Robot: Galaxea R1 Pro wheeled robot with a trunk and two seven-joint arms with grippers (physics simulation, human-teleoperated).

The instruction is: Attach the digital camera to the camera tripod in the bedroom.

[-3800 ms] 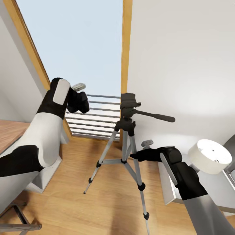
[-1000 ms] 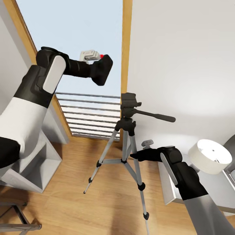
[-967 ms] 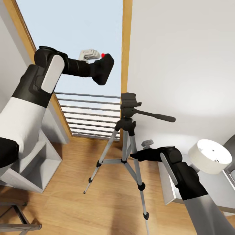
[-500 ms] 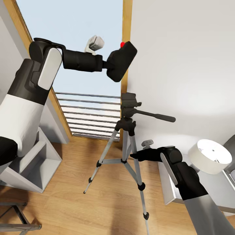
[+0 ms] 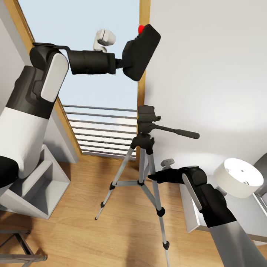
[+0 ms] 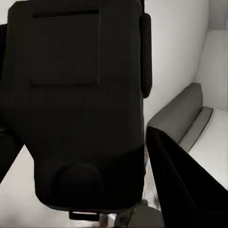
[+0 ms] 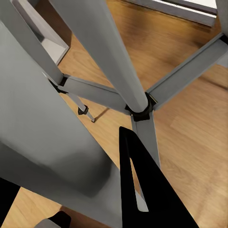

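Light wood plank floor has the tall silver-legged camera tripod standing on it, white open shelf unit at left.

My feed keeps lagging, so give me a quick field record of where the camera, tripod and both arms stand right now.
camera: black, red button on top, held in the left pincer, raised above the tripod head
tripod: upright on the wood floor by the window, head bare, pan handle pointing toward the robot's right
left pincer: shut on the camera; a finger shows beside its body
right pincer: low at a tripod leg; grip cannot be told
attachment: not yet done, camera clear of the head
nearby: round white lamp at the robot's right
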